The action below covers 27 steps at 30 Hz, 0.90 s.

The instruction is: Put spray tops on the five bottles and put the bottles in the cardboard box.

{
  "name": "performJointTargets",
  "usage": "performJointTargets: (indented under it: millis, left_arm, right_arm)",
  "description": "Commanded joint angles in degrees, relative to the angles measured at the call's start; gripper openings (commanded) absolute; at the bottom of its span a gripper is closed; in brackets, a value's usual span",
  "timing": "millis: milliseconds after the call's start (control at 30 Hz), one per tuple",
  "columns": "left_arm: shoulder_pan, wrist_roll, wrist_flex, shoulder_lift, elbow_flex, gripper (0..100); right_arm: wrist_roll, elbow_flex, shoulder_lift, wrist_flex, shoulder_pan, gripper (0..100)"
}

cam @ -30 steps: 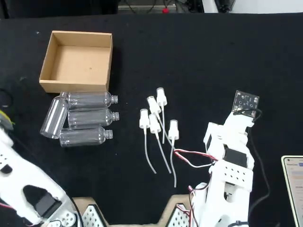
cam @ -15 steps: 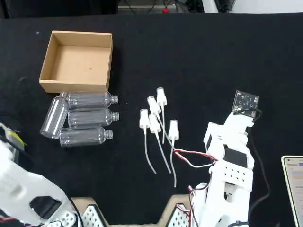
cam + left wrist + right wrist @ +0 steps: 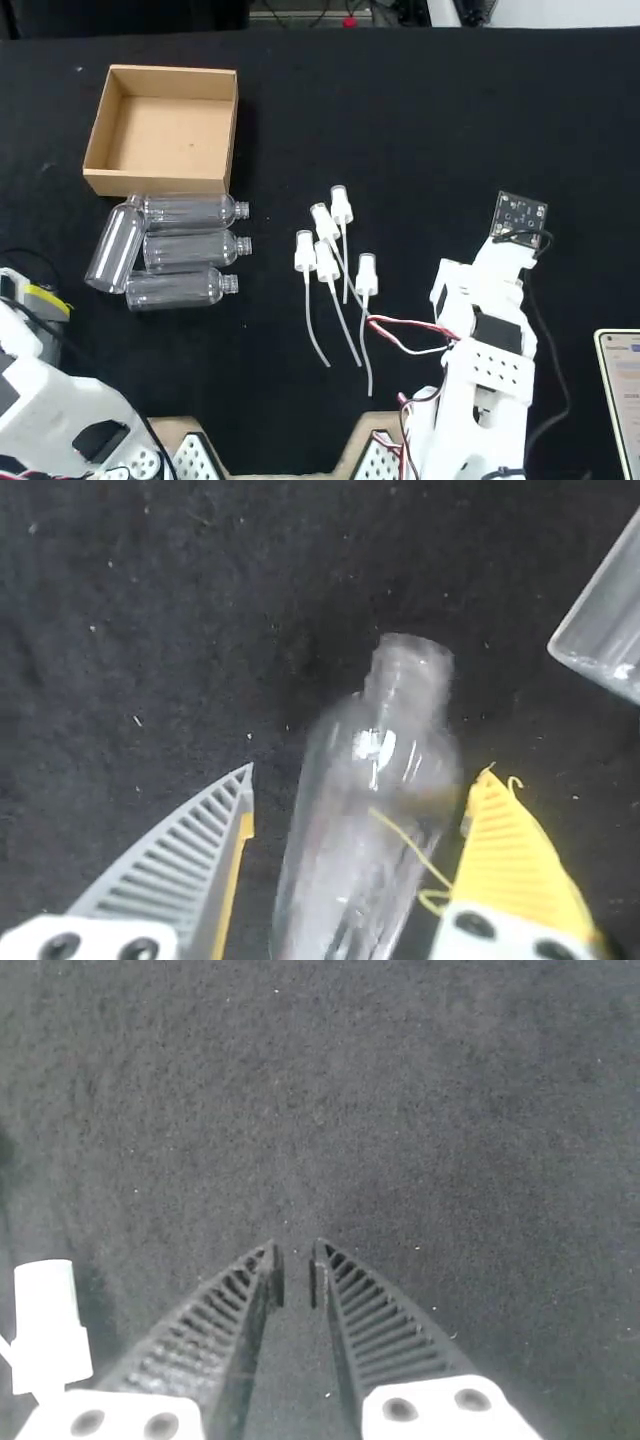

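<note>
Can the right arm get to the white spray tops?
Probably yes. The spray tops lie loose on the black table just beside the right arm, with nothing between them. One spray top sits close beside the right tool.

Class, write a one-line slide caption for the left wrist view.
Left end effector, fingers open, straddles a clear bottle with no spray top, black table behind; a second bottle lies nearby.
</note>
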Motion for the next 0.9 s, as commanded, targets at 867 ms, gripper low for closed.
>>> performJointTargets:
  millis: [867]
  left_arm:
    - [-1.01,-14.59,-4.13,1.32,1.89,31]
  right_arm:
    - [0.62,-0.40,-1.27,-2.20,-0.62,6.0]
